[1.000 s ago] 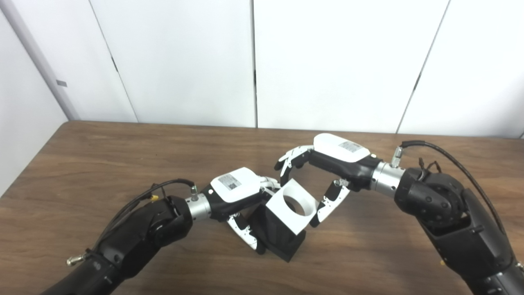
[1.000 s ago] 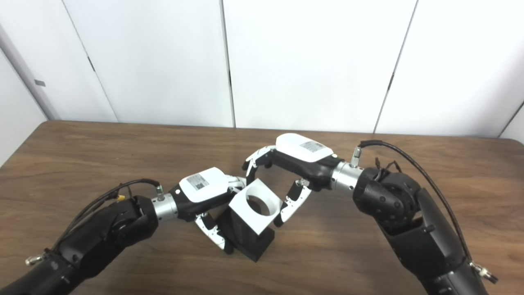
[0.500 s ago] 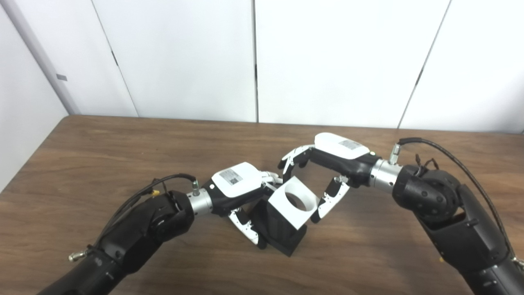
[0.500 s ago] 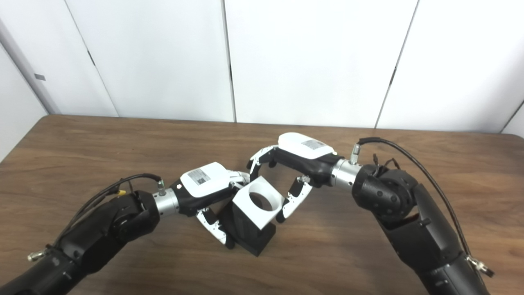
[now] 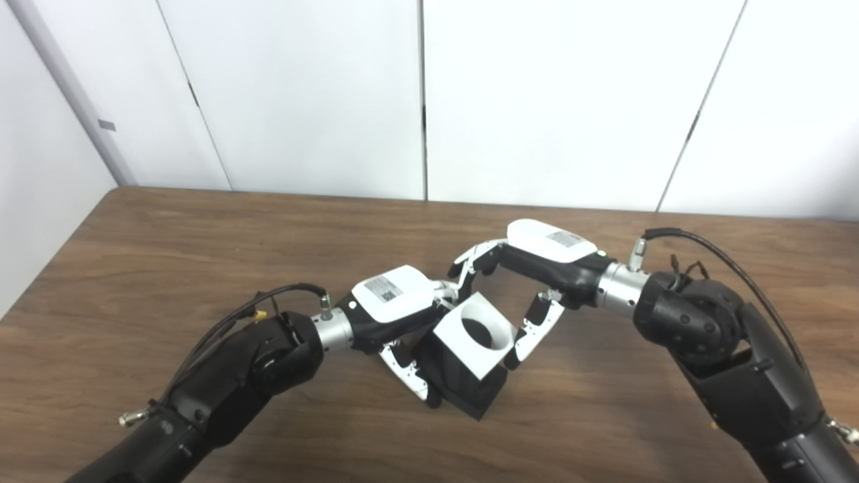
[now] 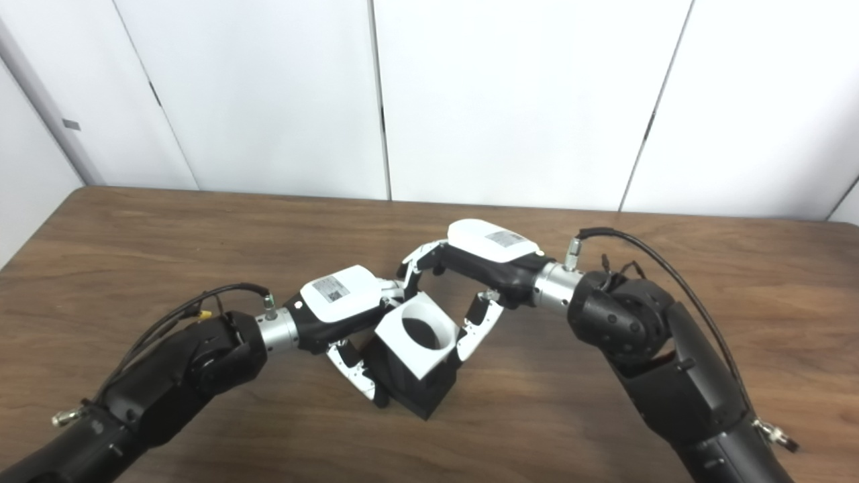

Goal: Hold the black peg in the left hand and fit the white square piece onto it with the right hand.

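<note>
The black peg (image 5: 470, 392) stands on the wooden table (image 5: 168, 255), tilted a little. My left hand (image 5: 396, 305) is shut on its left side, with the thumb low against it. The white square piece (image 5: 460, 343), with a round hole, sits on top of the peg, its face turned up toward me. My right hand (image 5: 547, 251) holds the white piece between its fingers (image 5: 470, 258) at the far corner and its thumb (image 5: 527, 332) at the right corner. What is inside the hole is dark and hidden. The white piece (image 6: 402, 349) also shows in the right eye view.
The brown table runs wide to both sides and toward the white wall panels (image 5: 537, 100) behind. Both black forearms (image 5: 711, 335) come in low over the near part of the table. No other loose objects are in view.
The whole picture has shifted a little, so the camera moved. Both hands keep their hold; the white piece stays on top of the black peg, in nearly the same pose.
</note>
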{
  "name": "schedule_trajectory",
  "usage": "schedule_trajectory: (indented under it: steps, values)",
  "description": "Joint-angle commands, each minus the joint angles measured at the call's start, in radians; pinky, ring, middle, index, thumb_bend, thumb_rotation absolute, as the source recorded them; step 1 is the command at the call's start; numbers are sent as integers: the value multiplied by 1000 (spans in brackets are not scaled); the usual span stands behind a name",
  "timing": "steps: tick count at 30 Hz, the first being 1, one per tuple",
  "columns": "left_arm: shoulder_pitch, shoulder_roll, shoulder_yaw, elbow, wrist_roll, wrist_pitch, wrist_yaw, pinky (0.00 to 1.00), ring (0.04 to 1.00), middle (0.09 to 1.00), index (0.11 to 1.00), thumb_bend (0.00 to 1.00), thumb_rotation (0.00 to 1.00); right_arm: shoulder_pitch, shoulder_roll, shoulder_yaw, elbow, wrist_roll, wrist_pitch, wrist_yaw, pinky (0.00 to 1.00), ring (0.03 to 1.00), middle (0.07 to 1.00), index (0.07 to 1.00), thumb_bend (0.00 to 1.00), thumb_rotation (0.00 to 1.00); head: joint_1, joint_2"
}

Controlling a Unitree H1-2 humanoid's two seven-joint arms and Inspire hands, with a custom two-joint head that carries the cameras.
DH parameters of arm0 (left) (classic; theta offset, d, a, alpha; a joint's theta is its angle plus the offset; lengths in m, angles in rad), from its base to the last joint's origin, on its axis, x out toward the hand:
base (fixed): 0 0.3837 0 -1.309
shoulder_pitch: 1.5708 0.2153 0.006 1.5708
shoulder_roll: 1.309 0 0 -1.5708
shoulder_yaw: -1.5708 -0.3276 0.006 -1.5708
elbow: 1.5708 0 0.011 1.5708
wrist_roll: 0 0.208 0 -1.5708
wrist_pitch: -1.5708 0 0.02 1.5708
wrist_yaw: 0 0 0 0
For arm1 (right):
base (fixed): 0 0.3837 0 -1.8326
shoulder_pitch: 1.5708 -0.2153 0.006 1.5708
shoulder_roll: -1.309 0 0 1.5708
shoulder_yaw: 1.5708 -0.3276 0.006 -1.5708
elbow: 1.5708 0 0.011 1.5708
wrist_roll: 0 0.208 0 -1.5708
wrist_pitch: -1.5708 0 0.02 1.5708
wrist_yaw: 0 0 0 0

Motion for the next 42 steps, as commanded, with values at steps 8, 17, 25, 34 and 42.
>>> schedule_trajectory:
  steps: [8,17,25,34,42]
  values:
    - [14,-20,-45,19,78,8,-59,752,886,893,494,519,83,-49,16,34,-31,7,-46,0,705,810,772,480,517,141,4,4]
    - [14,-22,-49,16,87,12,-66,744,875,890,494,519,83,-70,4,73,-33,-16,-56,24,705,807,763,481,517,140,5,11]
    - [18,-25,-49,20,74,10,-71,752,891,894,494,519,84,-71,-28,93,-50,-33,-39,74,723,817,766,479,516,140,3,15]
    - [15,-21,-41,28,63,0,-69,745,886,891,493,519,83,-83,-66,112,-68,-81,28,129,752,818,778,492,511,165,1,16]
    - [14,-14,-37,18,61,3,-79,745,873,887,493,519,83,-82,-76,104,-76,-107,48,151,741,812,796,658,822,464,-2,17]
